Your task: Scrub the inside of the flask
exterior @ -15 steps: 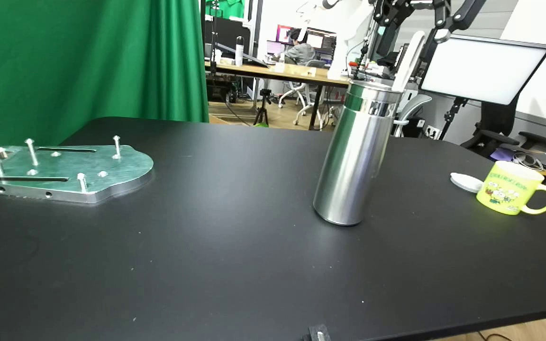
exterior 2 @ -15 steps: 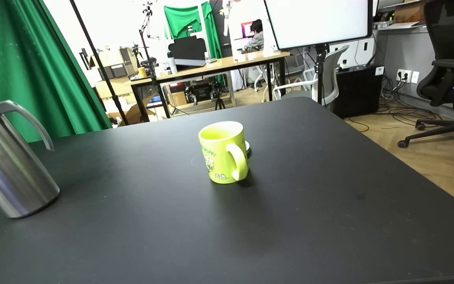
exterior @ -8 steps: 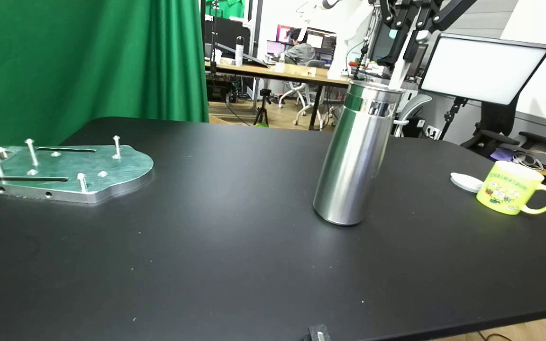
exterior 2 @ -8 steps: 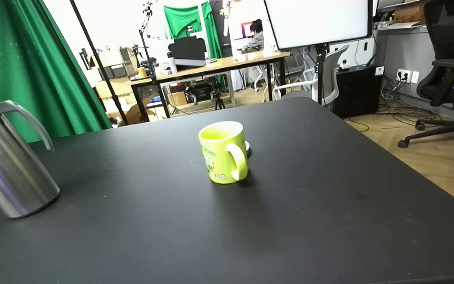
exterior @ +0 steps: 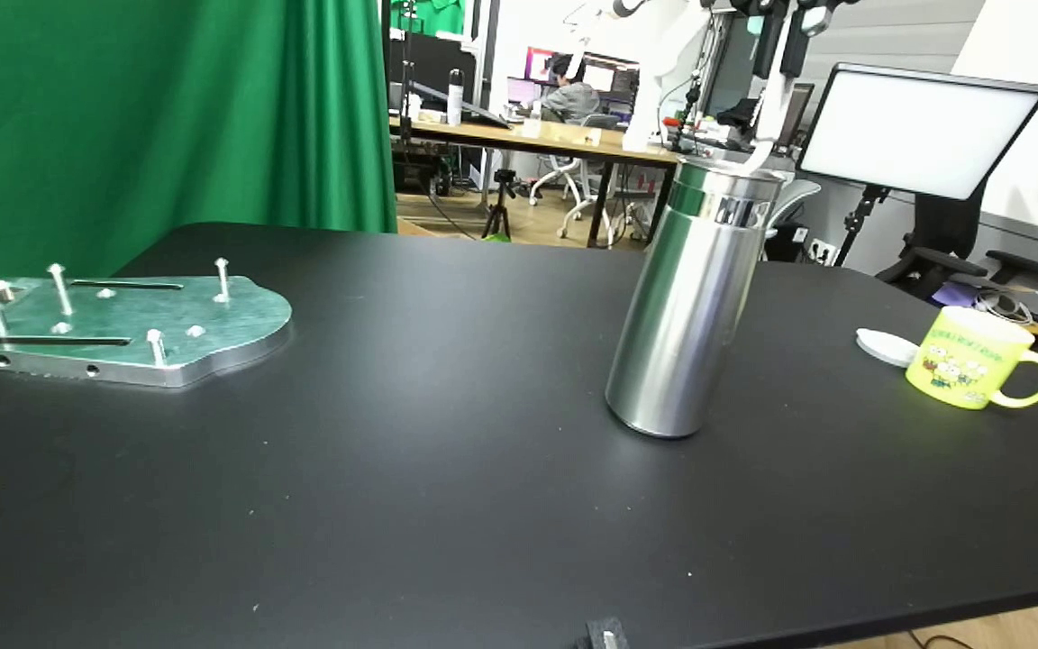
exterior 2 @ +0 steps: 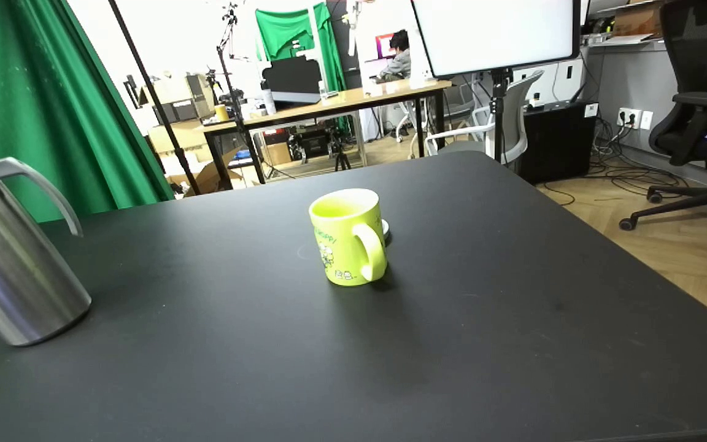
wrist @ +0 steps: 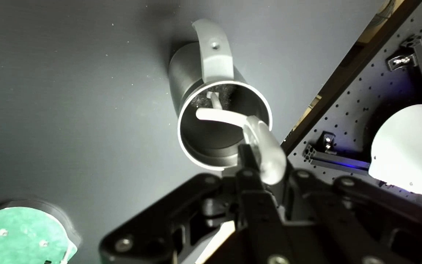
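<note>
The flask (exterior: 686,333), a tall brushed-steel cylinder with a shiny neck band, stands on the black table. Its grey handle (exterior 2: 40,181) shows in an exterior view where the left edge crops the body, and again in the wrist view. A white brush handle (wrist: 222,115) curves out of the flask's open mouth. Its lower stem and some bristles (wrist: 227,90) lie inside against the wall, partly in shadow. My gripper (exterior: 778,63) is above the rim, its two black fingers shut on the upper brush handle. The brush's far end is hidden in the flask.
A yellow-green mug (exterior: 965,358) sits to one side of the flask, with a flat white disc (exterior: 886,347) beside it. A green plate with upright metal bolts (exterior: 150,329) lies across the table. The table edge (wrist: 346,68) runs close by in the wrist view.
My gripper's fingers have closed on the brush handle, which has turned and shifted slightly. The flask has slid a little to the right and nearer in an exterior view.
</note>
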{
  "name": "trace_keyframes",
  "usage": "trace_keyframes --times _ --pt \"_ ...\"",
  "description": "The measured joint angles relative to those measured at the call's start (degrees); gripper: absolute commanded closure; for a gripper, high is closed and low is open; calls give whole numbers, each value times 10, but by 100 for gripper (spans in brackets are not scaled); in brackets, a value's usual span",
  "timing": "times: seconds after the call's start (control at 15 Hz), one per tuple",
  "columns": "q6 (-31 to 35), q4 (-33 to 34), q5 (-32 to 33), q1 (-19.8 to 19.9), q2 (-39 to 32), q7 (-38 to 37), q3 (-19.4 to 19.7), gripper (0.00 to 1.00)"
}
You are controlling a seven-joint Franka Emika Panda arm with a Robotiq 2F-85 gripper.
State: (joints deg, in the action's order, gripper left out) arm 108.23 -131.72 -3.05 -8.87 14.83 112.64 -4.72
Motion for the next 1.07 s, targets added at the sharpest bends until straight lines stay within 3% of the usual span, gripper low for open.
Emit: trace_keyframes --times 0.53,1.07 --pt "-28 31 31 -17 31 -24 -25 96" --pt "-33 38 27 -16 44 -24 -7 96"
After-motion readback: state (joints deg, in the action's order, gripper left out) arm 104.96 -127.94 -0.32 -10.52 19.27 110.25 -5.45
